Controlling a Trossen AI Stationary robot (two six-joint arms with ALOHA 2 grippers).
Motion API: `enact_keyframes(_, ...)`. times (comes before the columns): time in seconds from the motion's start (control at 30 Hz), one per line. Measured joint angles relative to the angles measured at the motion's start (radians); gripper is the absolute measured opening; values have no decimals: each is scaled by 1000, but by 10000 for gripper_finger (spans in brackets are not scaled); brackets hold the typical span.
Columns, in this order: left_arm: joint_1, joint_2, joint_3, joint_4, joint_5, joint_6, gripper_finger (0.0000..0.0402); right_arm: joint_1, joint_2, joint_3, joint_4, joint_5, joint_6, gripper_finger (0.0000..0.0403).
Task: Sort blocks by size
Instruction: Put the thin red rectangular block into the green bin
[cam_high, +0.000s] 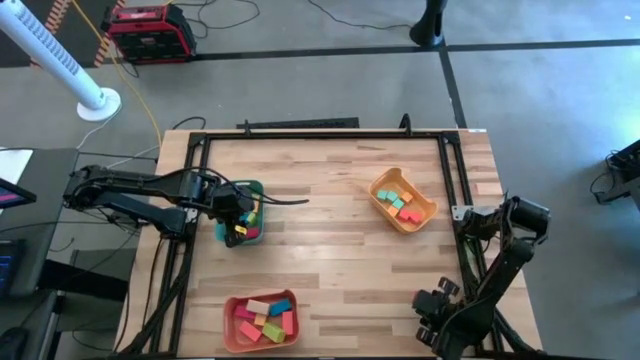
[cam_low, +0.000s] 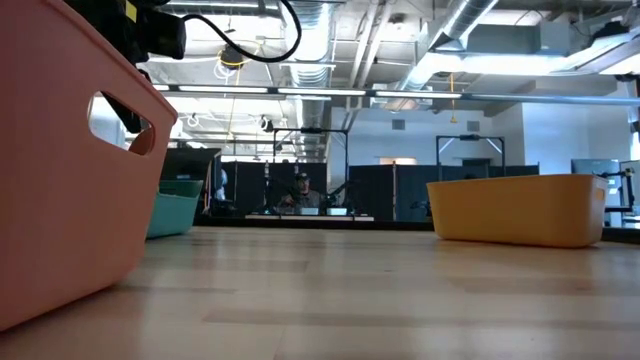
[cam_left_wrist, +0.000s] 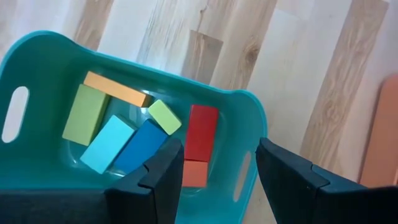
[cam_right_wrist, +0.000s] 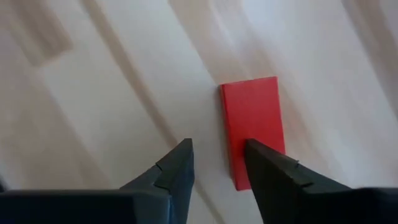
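Overhead, the left gripper hovers with fingers apart over the teal tray at mid-left, which holds several blocks. At lower right, the right gripper hangs above a red block on the table, fingers slightly apart, gripping nothing.

Blocks sorted in three trays, lying flat, mixed colours; one red block flat on wood.
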Motion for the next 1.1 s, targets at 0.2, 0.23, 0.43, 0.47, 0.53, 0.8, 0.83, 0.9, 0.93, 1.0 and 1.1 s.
enact_keyframes(0.2, 0, 0, 0, 1, 1, 1, 192, -8, -43, 3, 19, 10, -23, 147)
enact_keyframes(0.23, 0, 0, 0, 2, 2, 1, 192, -8, -53, 3, 21, 13, -33, 140)
enact_keyframes(0.43, 0, 0, 0, 1, 3, 2, 192, -21, -115, 3, 18, 36, -91, 102)
enact_keyframes(0.47, 0, 0, 0, 1, 3, 2, 192, -23, -125, 3, 14, 42, -98, 97)
enact_keyframes(0.53, 0, 0, 0, 1, 3, 2, 192, -26, -133, 3, -3, 49, -99, 92)
enact_keyframes(0.8, 0, 0, 0, 1, 4, 2, 192, 4, -126, 3, -84, 42, -20, 208)
enact_keyframes(0.83, 0, 0, 0, 1, 4, 2, 192, 4, -125, 3, -95, 38, -4, 230)
enact_keyframes(0.9, 0, 0, 0, 1, 4, 2, 192, 4, -125, -12, -81, 24, 17, 269)
enact_keyframes(0.93, 0, 0, 0, 1, 4, 2, 192, 4, -125, -22, -73, 20, 19, 282)
enact_keyframes(1.0, 0, 0, 0, 1, 4, 3, 192, 9, -124, -45, -34, 15, 20, 299)
enact_keyframes(1.1, 0, 0, 0, 1, 4, 4, 192, 7, -124, -86, 17, 11, 43, 304)
